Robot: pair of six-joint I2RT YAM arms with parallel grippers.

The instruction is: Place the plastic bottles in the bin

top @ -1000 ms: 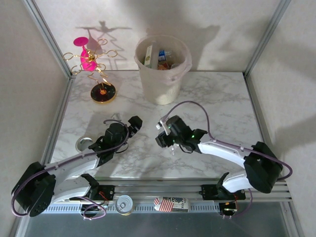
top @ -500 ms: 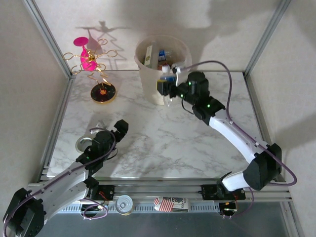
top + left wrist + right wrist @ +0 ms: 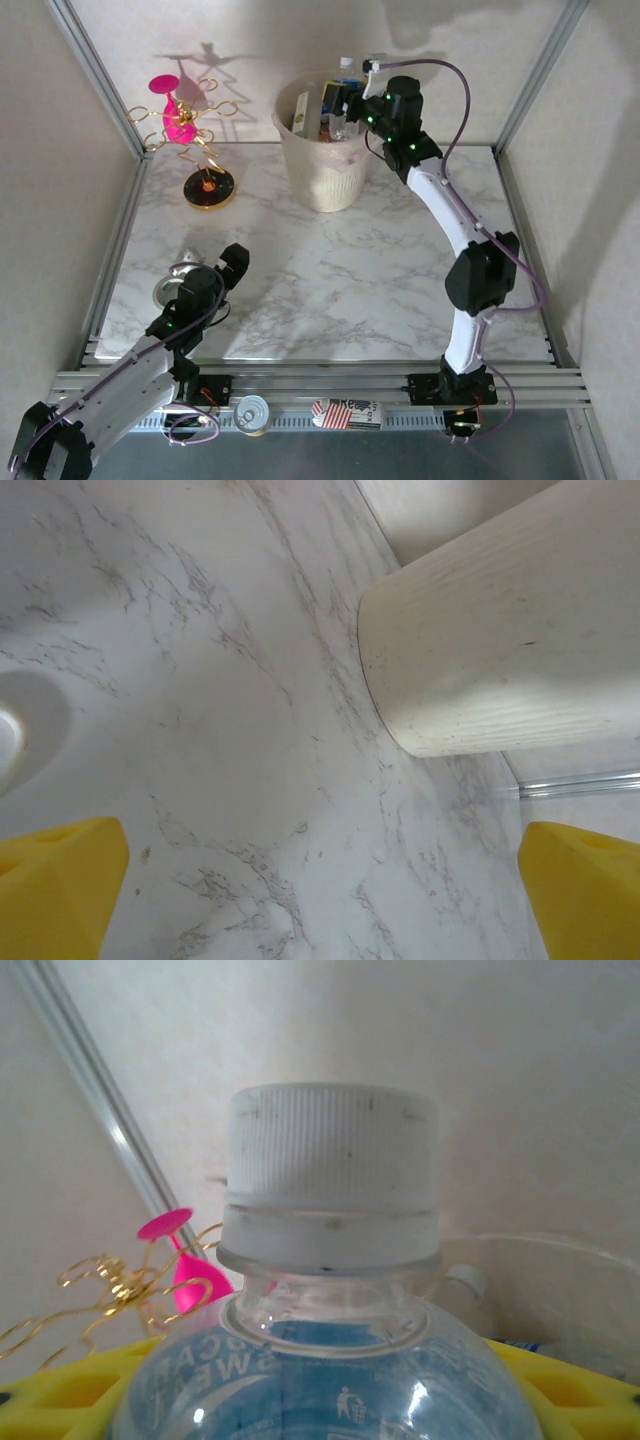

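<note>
The clear plastic bottle with a white ribbed cap and blue label (image 3: 328, 1260) sits upright in the right gripper (image 3: 345, 100). Its yellow padded fingers (image 3: 60, 1400) are closed around the body, at the label. Gripping mid-body leaves only the lower part hanging free below, so the bottle should fall straight once released.

The right arm reaches across the table and holds the bottle above the mouth of the tall cream ribbed bin (image 3: 325, 185), towards its far right rim. Cartons and a plastic bottle (image 3: 320, 118) lie inside. The placing looks deliberate: over the opening and not the liner's edge, so the drop should not catch the rim. The step in hand appears to be the release.

The left gripper (image 3: 232, 262) hangs low over the white marbled table (image 3: 400, 290) with its jaws spread wide and nothing between them, well apart from the bin. It seems to be kept out of the other arm's way.

The pink-and-gold wire ornament stand (image 3: 185, 115) is to the left of the bin.
</note>
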